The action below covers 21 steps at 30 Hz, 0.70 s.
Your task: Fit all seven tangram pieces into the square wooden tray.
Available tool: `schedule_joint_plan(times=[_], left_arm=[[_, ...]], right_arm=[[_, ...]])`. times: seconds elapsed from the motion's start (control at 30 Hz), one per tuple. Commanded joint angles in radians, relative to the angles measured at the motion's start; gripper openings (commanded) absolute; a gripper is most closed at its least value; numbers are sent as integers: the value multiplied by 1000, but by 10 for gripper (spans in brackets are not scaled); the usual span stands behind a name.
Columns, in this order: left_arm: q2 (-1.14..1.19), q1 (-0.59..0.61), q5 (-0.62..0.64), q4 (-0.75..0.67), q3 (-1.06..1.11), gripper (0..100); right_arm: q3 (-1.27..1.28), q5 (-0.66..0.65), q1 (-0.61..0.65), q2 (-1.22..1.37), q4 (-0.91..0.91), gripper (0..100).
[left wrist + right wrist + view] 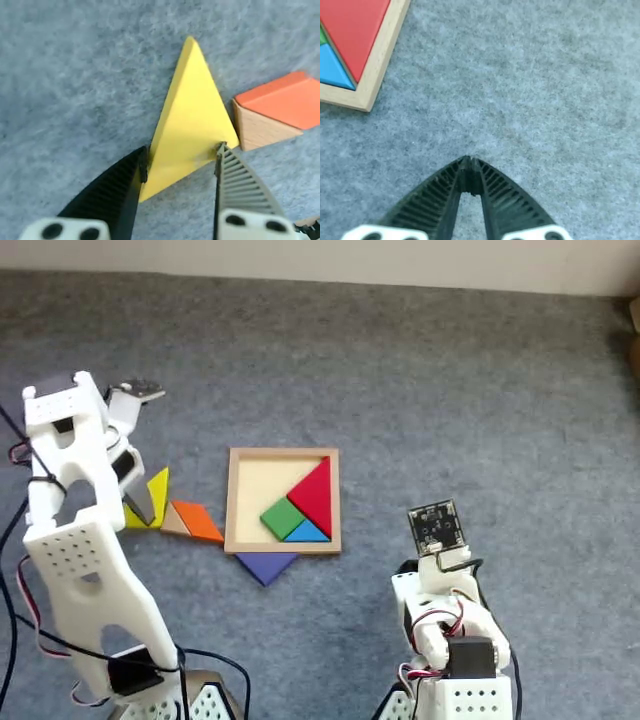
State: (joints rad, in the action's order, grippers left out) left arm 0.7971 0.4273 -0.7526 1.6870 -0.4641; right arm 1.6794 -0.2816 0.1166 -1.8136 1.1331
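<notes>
The square wooden tray (232,502) lies mid-table and holds a red triangle (315,495), a green square (283,517) and a blue triangle (308,532). A purple triangle (266,564) rests against its near edge. Left of the tray an orange parallelogram (197,520) lies near a yellow triangle (158,488). My left gripper (182,155) is down on the carpet, its fingertips pressed to two edges of the yellow triangle (190,115). My right gripper (470,162) is shut with nothing in it, over bare carpet right of the tray's corner (375,75).
Grey carpet covers the table. A plain wooden triangle sits close beside the yellow triangle's corner. The left half of the tray (260,480) is bare wood. The right arm (440,540) stands right of the tray, near the front.
</notes>
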Motion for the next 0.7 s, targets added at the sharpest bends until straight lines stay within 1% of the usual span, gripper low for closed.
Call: schedule_joint_plan(times=[0.0, 0.17, 0.4, 0.5, 0.67], left_arm=[[16, -81, 11, -14, -5, 226], [19, -145, 72, -14, -2, 226], [19, -148, 72, -12, -2, 216], [19, -157, 72, -3, -1, 161], [12, -209, 72, 61, -1, 94]], right_arm=[[133, 6, -12, -13, 2, 10], [133, 6, -12, -13, 2, 10], [133, 6, -13, -13, 2, 10], [133, 6, -13, -13, 2, 10], [133, 6, -13, -13, 2, 10]])
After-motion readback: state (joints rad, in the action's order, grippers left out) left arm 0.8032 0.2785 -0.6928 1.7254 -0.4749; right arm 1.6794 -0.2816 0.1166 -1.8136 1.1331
